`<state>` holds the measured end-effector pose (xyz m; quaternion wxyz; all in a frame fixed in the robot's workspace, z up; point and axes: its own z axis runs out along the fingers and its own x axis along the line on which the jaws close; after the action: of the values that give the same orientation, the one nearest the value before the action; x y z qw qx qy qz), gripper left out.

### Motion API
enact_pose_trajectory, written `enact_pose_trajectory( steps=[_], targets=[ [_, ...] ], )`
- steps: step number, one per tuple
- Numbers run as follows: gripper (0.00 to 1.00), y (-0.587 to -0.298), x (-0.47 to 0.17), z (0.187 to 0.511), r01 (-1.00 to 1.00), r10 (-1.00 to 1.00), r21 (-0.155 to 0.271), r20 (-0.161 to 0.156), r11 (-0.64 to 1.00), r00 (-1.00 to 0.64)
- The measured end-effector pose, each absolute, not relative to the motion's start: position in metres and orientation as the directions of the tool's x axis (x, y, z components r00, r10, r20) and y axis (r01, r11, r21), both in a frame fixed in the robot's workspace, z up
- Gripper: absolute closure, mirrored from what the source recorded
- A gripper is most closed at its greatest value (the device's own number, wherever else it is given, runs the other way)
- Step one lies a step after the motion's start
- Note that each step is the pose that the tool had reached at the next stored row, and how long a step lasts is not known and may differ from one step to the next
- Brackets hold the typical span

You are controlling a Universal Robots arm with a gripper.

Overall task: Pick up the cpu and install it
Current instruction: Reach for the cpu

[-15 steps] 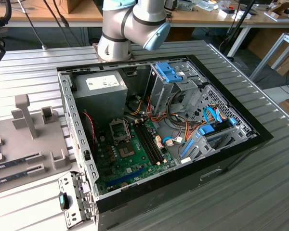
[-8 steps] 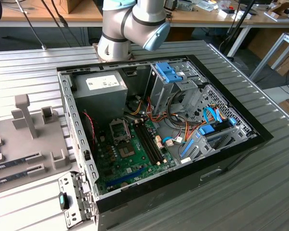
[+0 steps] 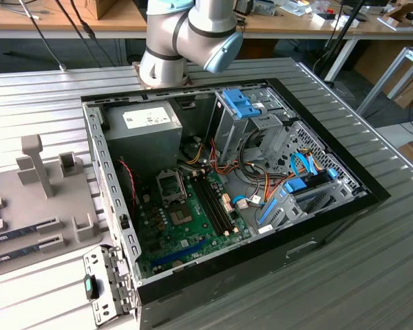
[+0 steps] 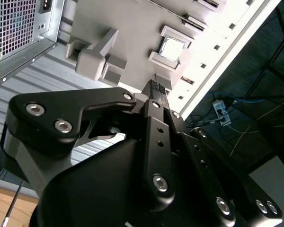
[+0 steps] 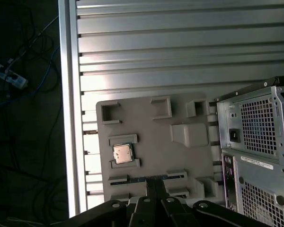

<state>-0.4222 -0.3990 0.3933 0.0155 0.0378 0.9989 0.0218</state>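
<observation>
Plainly, cpu (image 5: 122,153) in grey tray (image 5: 151,137) pocket.

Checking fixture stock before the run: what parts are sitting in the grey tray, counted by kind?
cpu: 1
memory sticks: 2
Total: 3

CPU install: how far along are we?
Done: nothing yet. The cpu sits in its pocket on the grey tray, outside the computer case. In hand: nothing; the gripper hangs over the tray, fingers together and empty, apart from the chip. Left: the pickup and the seating; the motherboard socket looks unfilled in the exterior view.
</observation>
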Motion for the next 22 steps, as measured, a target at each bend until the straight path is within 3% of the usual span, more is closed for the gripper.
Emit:
enact_pose_trajectory(
  steps=[22],
  targets=[
    [0.89, -0.399, -0.449, 0.393, 0.075, 0.076, 0.045, -0.030, 0.996, -0.997]
  ],
)
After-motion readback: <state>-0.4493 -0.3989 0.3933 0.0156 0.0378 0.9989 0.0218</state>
